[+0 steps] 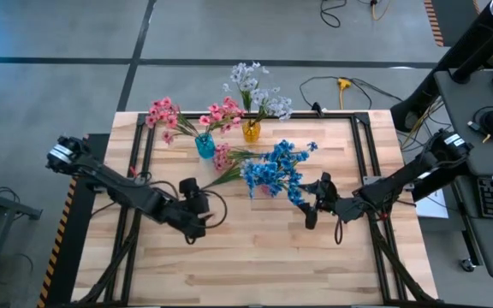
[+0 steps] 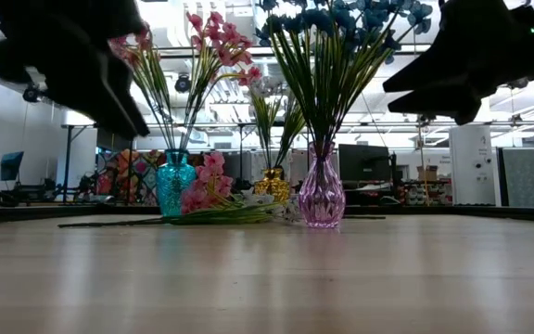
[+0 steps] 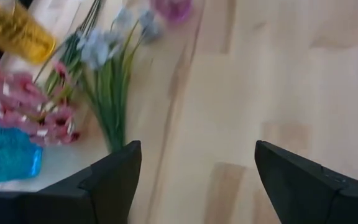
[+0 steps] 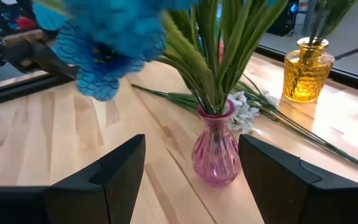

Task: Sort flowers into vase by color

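Beside the pink vase | loose pink and pale flowers lie on the surface | left end effector and right end effector both wide, empty | risk: knocking that top-heavy vase, honestly

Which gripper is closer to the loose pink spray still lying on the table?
Left. The left gripper, open, sits just off the stem end of the loose pale spray. The right gripper, also open, is beyond the pink vase holding the blue flowers.
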